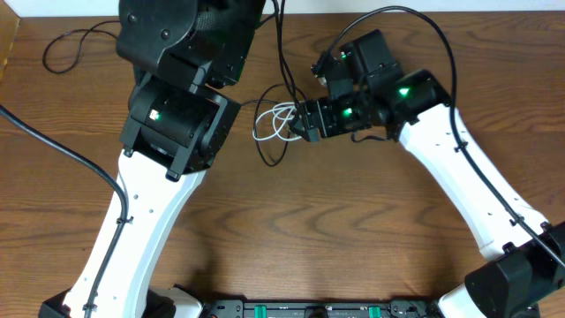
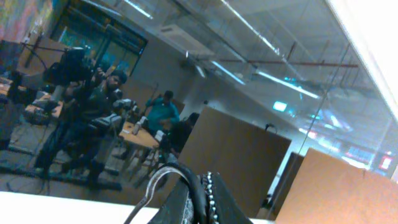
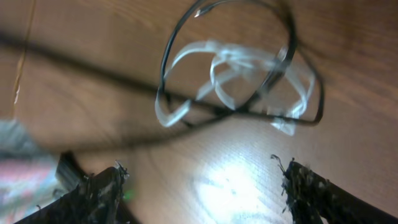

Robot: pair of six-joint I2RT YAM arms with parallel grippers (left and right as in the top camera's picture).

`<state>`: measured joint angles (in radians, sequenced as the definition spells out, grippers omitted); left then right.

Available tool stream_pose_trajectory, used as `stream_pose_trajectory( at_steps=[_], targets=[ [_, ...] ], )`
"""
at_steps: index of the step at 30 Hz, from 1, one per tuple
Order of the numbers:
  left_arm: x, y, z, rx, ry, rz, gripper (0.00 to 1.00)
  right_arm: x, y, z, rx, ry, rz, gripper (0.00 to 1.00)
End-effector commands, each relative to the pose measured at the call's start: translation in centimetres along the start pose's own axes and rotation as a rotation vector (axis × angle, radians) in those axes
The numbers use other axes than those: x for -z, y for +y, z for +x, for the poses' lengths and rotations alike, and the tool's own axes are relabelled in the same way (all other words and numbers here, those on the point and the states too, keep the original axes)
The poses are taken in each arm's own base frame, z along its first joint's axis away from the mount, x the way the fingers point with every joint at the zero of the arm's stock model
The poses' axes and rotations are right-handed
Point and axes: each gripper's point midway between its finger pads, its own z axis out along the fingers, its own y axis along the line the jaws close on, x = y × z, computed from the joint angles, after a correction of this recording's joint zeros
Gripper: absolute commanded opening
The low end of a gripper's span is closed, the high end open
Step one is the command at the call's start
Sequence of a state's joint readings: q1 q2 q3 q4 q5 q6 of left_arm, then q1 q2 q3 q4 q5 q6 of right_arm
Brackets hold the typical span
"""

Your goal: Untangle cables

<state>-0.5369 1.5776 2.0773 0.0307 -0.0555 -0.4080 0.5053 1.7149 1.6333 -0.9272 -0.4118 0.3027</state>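
Observation:
A short white coiled cable (image 1: 281, 123) lies on the wooden table, tangled with a thin black cable (image 1: 267, 150) that loops round it. In the right wrist view the white coil (image 3: 236, 74) and the black loop (image 3: 298, 99) lie just ahead of my right gripper (image 3: 202, 171), which is open and empty; overhead it (image 1: 297, 124) sits right beside the coil. My left gripper (image 2: 202, 190) is raised, points up at the room and is shut on a black cable (image 2: 186, 177). Its fingers are out of the overhead view.
Another thin black cable (image 1: 75, 44) lies looped at the table's far left. A thicker black cord (image 1: 62, 146) crosses the left side towards the left arm's base. A black cable (image 1: 281, 35) runs up out of the top of the overhead view.

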Motion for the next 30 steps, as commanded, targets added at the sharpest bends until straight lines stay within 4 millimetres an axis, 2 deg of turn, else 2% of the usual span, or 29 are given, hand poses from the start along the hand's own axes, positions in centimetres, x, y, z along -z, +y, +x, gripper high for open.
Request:
stream_pose_trajectory(
  at_steps=[1, 7, 12, 14, 16, 18, 21, 23, 24, 26, 30],
  targets=[
    [0.4, -0.5, -1.7, 0.040, -0.045, 0.010, 0.07, -1.5, -1.2, -0.4, -0.137, -0.037, 0.103, 0.77],
    [0.4, -0.5, -1.8, 0.043, -0.046, 0.011, 0.07, -4.1, -1.5, -0.6, -0.298, -0.081, 0.189, 0.71],
    [0.4, -0.5, -1.8, 0.043, -0.046, 0.010, 0.07, -7.1, -0.4, -0.5, -0.387, -0.092, 0.178, 0.65],
    [0.4, -0.5, -1.8, 0.043, -0.046, 0.010, 0.07, -8.0, -0.6, -0.5, -0.420, -0.114, 0.209, 0.64],
    [0.4, -0.5, -1.8, 0.043, -0.046, 0.010, 0.07, -8.3, -1.8, -0.8, -0.469, -0.166, 0.283, 0.59],
    [0.4, -0.5, -1.7, 0.042, -0.044, 0.010, 0.07, -8.0, -3.2, -1.3, -0.489, -0.226, 0.361, 0.49],
    [0.4, -0.4, -1.5, 0.041, -0.036, 0.005, 0.08, -6.9, -5.4, -2.1, -0.483, -0.312, 0.482, 0.38],
    [0.4, -0.3, -1.3, 0.037, -0.026, -0.002, 0.07, -6.2, -6.8, -2.2, -0.488, -0.336, 0.542, 0.26],
    [0.4, -0.1, -1.2, 0.031, -0.022, -0.010, 0.08, -5.9, -7.5, -2.1, -0.496, -0.336, 0.563, 0.17],
    [0.5, 0.9, -1.1, 0.028, -0.023, -0.063, 0.08, -5.2, -9.1, -1.9, -0.523, -0.327, 0.601, 0.02],
    [0.7, 2.7, -0.8, 0.020, -0.022, -0.162, 0.07, -3.5, -12.9, -1.1, -0.641, -0.291, 0.658, 0.01]
  ],
)
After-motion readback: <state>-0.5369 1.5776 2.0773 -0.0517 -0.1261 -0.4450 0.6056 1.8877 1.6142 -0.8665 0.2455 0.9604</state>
